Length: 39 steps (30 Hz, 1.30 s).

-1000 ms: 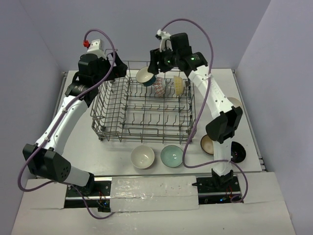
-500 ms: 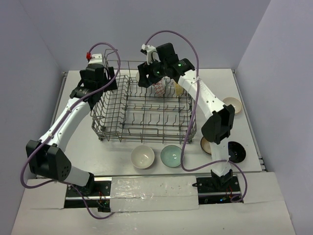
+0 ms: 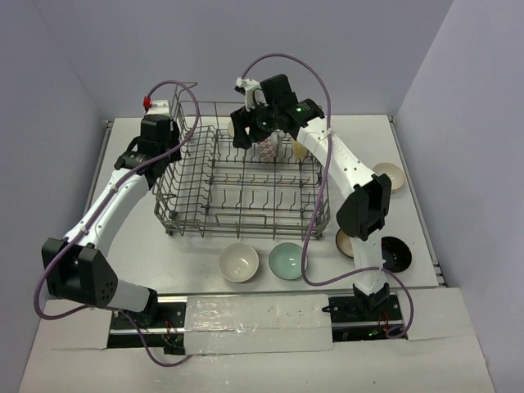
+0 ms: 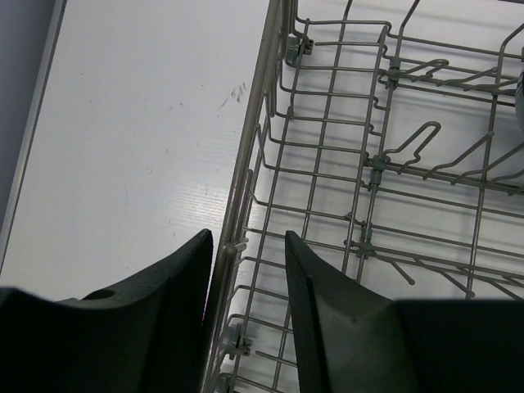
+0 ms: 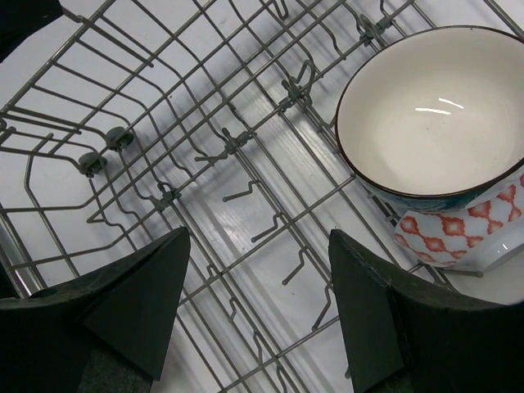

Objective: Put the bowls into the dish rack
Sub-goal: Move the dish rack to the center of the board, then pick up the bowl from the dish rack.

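White bench (image 3: 164, 246), faint scuff marks (image 4: 236, 92) on it; lavender walls (image 3: 82, 49) at 12 o'clock; white taped strip (image 3: 258, 311) at 6 o'clock.

Grey dish rack (image 3: 237, 223) mid-table, left gripper (image 3: 166, 150) at its 10 o'clock rim, right gripper (image 3: 246, 135) over 12 o'clock side, red-patterned bowl (image 3: 268, 148) just beside, cream bowl (image 3: 239, 262) and pale green bowl (image 3: 287, 261) outside at 6 o'clock

White table (image 3: 180, 254) with dish rack (image 3: 246, 214), cream bowl (image 3: 239, 262), green bowl (image 3: 287, 261), tan bowl (image 3: 344, 241), black bowl (image 3: 399, 252)
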Tool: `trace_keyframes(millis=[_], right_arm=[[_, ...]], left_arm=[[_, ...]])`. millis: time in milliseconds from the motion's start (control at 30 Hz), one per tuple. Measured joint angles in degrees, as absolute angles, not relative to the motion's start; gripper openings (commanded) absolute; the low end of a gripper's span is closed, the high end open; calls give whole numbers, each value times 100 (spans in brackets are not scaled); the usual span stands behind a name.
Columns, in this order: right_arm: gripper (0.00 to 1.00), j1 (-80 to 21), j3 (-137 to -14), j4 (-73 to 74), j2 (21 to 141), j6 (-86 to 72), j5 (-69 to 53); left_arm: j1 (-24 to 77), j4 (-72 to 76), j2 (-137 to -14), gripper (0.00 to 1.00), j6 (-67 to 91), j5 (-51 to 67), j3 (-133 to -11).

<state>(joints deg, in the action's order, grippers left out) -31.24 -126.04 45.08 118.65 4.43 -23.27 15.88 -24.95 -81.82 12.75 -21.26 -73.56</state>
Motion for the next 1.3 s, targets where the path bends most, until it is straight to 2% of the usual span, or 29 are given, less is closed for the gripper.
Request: trace_keyframes(millis=[433, 767, 867, 967, 1133, 1300], right_arm=[[76, -3124, -12833, 4517, 12328, 504, -1929], [75, -3124, -13052, 4429, 12643, 502, -1824], [75, -3124, -13054, 4412, 12669, 510, -1688], [73, -3124, -13054, 4401, 12685, 576, -1433], [62, -3124, -13043, 4292, 12702, 738, -906], [57, -3124, -13037, 4152, 12794, 875, -698]], left_arm=[[1922, -2676, -8055, 39, 1278, -1931, -7321], [2108, -2786, -7662, 43, 1323, -1693, -7076], [2115, -2794, -7625, 49, 1328, -1656, -7072], [2137, -2786, -7620, 52, 1328, -1634, -7059], [2163, -2773, -7620, 57, 1341, -1608, -7050], [2176, -2773, -7620, 59, 1341, -1575, -7050]])
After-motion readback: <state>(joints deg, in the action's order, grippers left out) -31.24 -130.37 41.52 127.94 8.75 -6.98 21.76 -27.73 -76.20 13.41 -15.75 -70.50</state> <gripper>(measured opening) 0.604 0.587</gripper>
